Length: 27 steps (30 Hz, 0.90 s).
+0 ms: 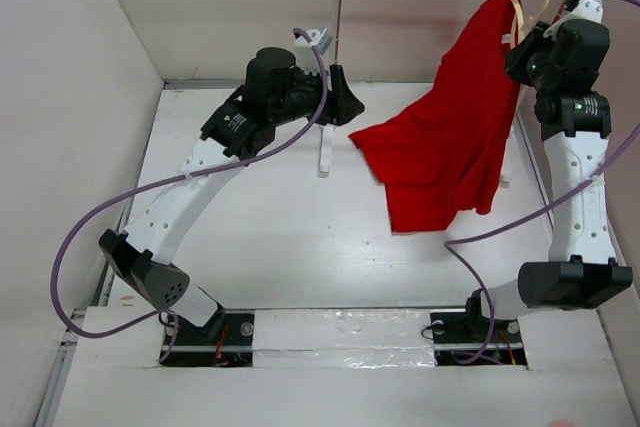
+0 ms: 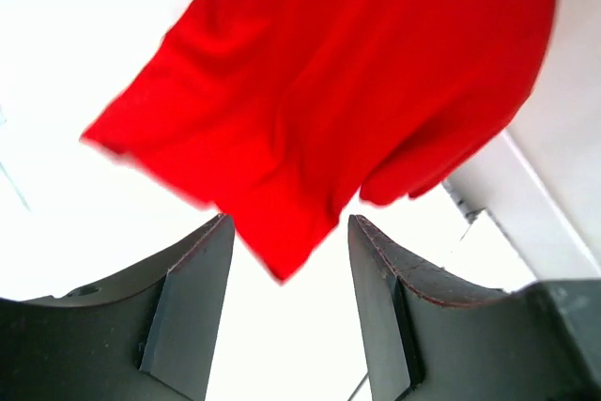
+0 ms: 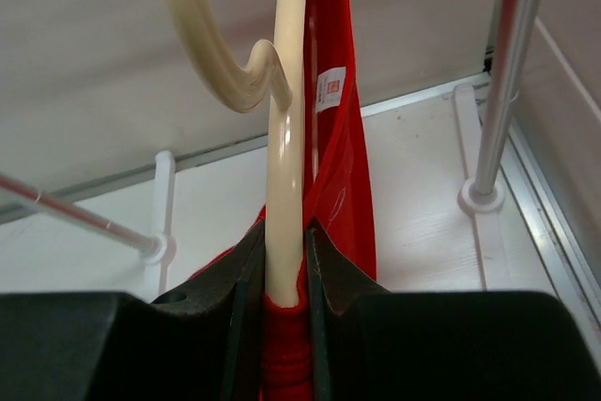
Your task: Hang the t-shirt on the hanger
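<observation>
At two o'clock the right gripper (image 3: 285, 237) clamps the hanger (image 3: 285, 138), t-shirt (image 1: 450, 137) half draped. The left gripper (image 2: 289, 227), gaping empty at twelve o'clock, probably won't seize the hanging cloth next.

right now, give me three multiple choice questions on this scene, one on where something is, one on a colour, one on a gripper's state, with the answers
1. Where is the t-shirt?
a) folded in a box
b) draped over the hanger that the right gripper holds up
c) rolled into a ball

2. What colour is the hanger?
a) pale beige
b) black
c) blue

3. How is the left gripper?
a) shut on a sleeve
b) shut on nothing
c) open, gripping nothing

Answers:
1 b, the red cloth hangs down from the hanger, which is clamped in the right jaws.
2 a, the right wrist view shows its cream bow and hook.
3 c, its jaws stand wide apart in its own wrist view.
</observation>
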### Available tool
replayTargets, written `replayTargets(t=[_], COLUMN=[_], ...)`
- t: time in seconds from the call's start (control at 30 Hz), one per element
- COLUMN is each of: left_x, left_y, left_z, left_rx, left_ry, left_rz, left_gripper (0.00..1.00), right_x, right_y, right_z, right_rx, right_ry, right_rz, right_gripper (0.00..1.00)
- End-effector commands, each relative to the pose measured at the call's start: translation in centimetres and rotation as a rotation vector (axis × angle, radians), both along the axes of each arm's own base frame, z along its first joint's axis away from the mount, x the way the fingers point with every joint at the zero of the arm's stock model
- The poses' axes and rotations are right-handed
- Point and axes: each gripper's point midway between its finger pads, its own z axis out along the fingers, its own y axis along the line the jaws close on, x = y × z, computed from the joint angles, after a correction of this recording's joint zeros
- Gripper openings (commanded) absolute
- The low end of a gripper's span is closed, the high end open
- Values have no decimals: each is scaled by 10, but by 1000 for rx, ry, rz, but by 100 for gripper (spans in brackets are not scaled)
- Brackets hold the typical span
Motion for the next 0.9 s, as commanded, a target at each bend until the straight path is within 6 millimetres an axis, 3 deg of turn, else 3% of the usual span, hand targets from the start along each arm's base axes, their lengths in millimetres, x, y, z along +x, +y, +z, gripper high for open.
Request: replayTargets(t=[0.0,0.1,0.27,0.37,0.6,0.8,0.87], left_x=[-13,-23,-25,-23,-18,-14,-12], left_y=[15,12,14,15,12,12,12], left_z=[20,18,-4,-9,-12,-12,-13], left_rx=[1,-13,1,11,16,19,24], left_ry=[-83,-79,-41,-36,-34,-36,-37], left_rz=[13,-36,-29,-19,-12,-3,2], left_gripper=[48,48,48,48,48,49,48], right_x=[-2,9,16,38,59,74,80], right_y=[-6,-14,-33,-44,-60,-87,-84], right_z=[93,95,103,90,81,51,35], right_rx=[-15,-26,-38,-41,-39,1,27], right_ry=[-285,-289,-308,-261,-241,-177,-157], right_rz=[0,-26,-63,-68,-78,-95,-78], right_gripper=[0,0,0,0,0,0,0])
